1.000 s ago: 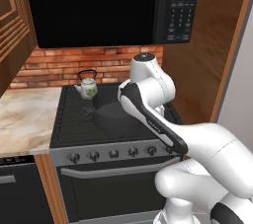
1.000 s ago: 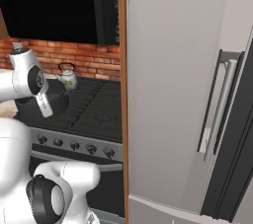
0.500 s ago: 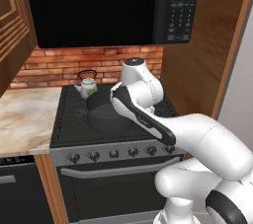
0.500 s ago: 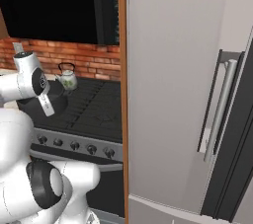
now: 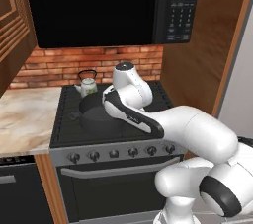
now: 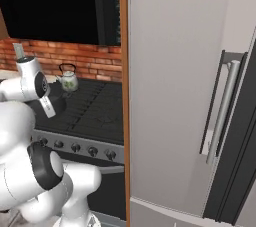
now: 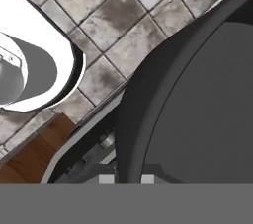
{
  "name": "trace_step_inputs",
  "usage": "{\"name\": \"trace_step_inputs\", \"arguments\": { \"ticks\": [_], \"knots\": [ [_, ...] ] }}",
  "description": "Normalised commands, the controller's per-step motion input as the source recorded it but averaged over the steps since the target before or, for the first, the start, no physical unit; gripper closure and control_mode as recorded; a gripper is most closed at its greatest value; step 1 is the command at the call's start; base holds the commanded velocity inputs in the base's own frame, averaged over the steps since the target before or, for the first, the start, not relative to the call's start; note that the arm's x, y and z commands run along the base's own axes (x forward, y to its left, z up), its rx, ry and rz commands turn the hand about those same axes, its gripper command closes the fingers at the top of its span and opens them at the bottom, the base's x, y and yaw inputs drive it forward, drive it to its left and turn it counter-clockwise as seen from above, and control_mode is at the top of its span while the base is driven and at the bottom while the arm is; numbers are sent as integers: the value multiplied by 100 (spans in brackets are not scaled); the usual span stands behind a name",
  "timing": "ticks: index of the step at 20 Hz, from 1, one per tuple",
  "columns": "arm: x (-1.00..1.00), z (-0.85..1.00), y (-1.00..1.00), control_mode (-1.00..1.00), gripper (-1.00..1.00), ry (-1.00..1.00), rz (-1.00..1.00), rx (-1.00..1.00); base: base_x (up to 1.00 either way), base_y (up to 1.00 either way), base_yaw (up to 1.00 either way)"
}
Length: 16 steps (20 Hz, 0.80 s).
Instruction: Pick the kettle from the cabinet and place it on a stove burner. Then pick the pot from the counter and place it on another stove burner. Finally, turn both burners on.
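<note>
The pot [image 7: 197,104] spreads from the centre out to three o'clock and down to five: a dark grey round wall curving from one o'clock to six, with a flat, paler grey inside. At six o'clock its rim runs down between two small light finger tips [image 7: 105,178], which sit close on either side of it. Grey-brown mottled floor tiles [image 7: 104,16] lie from ten to one o'clock. A brown wooden panel [image 7: 29,161] shows at seven o'clock.

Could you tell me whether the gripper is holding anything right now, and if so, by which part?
Yes: the gripper is shut on the pot, pinching its rim wall, one fingertip outside and the other inside. The pot is over the stove's front-left area.
</note>
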Motion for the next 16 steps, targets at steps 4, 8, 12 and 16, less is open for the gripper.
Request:
{"name": "trace_step_inputs", "arguments": {
  "ticks": [4,8,12,16],
  "knots": [
    [29,-20,25,-100,100,0,3,0,0,0,0],
    [28,-20,21,-100,100,0,3,0,0,0,0],
    [26,-17,7,-100,100,2,1,0,0,0,0],
    [30,-16,0,-100,100,5,0,1,0,0,0]
  ]
}}
